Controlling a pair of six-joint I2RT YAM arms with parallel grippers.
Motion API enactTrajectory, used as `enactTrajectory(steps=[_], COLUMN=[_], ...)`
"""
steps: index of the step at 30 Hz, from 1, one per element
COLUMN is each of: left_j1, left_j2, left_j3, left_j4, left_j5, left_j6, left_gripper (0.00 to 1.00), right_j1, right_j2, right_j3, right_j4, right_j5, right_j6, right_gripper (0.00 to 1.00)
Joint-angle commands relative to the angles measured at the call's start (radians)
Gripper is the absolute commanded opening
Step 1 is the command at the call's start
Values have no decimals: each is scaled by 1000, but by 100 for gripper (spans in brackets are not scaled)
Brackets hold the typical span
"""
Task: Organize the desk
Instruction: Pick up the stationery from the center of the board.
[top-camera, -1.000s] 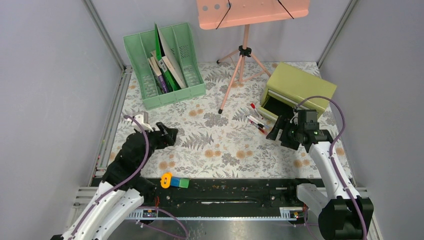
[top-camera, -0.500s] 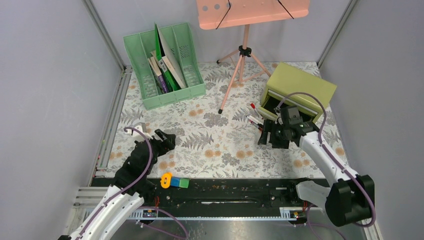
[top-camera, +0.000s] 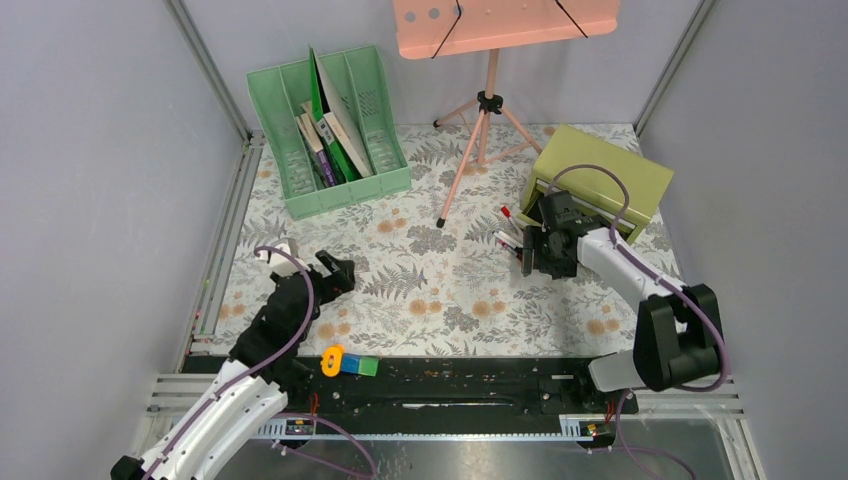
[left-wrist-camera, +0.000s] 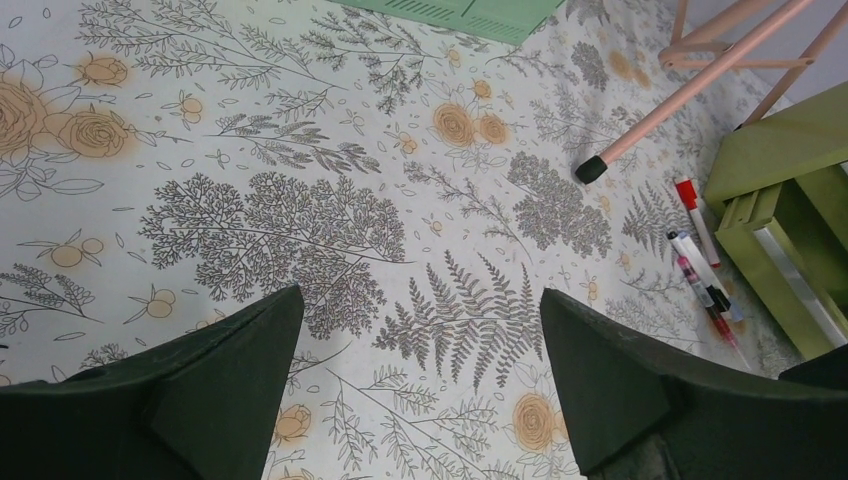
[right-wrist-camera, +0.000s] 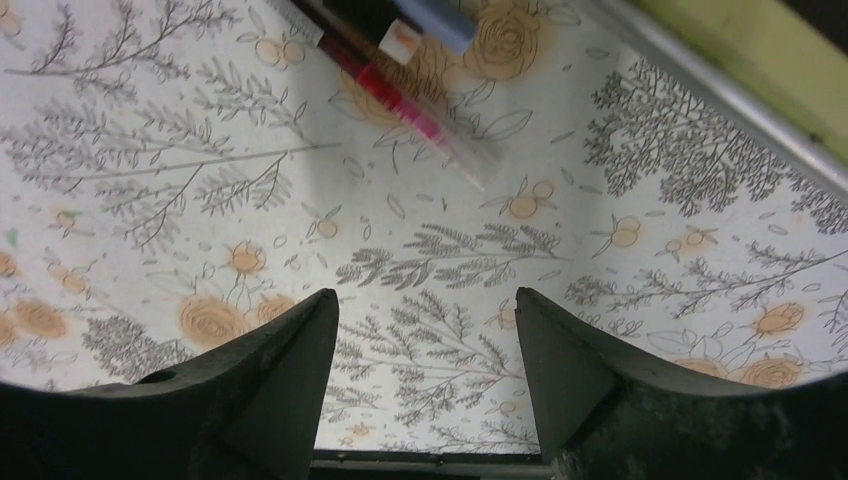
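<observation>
From above, the desk (top-camera: 440, 290) fills the cell floor between its rails: pale cloth, grey ferns, orange flowers. The right gripper (top-camera: 528, 258) hides part of the pens (top-camera: 508, 240).

Left wrist: the left gripper (left-wrist-camera: 420, 305) gapes over bare cloth (nothing between).

Right wrist: fingers spread, empty; the pens are cut off at the top edge.

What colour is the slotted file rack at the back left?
Mint green. The file rack shows best in the top external view.

Matt printed cloth over desk (top-camera: 440, 290), green plastic file rack (top-camera: 350, 192), glossy clear-plastic pen (right-wrist-camera: 405, 108)
</observation>
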Motion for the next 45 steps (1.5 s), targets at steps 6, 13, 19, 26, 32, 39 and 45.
enactTrajectory(steps=[6,13,19,26,32,39,45], left_j1=[3,3,4,3,3,4,3], left_j2=[37,102,132,140,137,128,126], left_j3=[2,6,11,10,8,2,-1], left_j4=[117,156,171,179,180,183,186], left_j5=[-26,12,26,36,38,39,38], left_j6=[62,84,92,96,97,97,94], left_gripper=[94,99,99,99,99,99,99], right_j1=[25,54,54,55,56,63,76], right_j2=[160,251,318,388,440,449,452], right_j3=[134,166,181,258,298,312,316], right_j4=[58,91,105,70,34,4,-3], right_j5=[83,133,148,118,97,107,94], right_j6=[-42,-82,-106,-101,-97,-77,-59], right_gripper=[70,65,54,50,50,47,39])
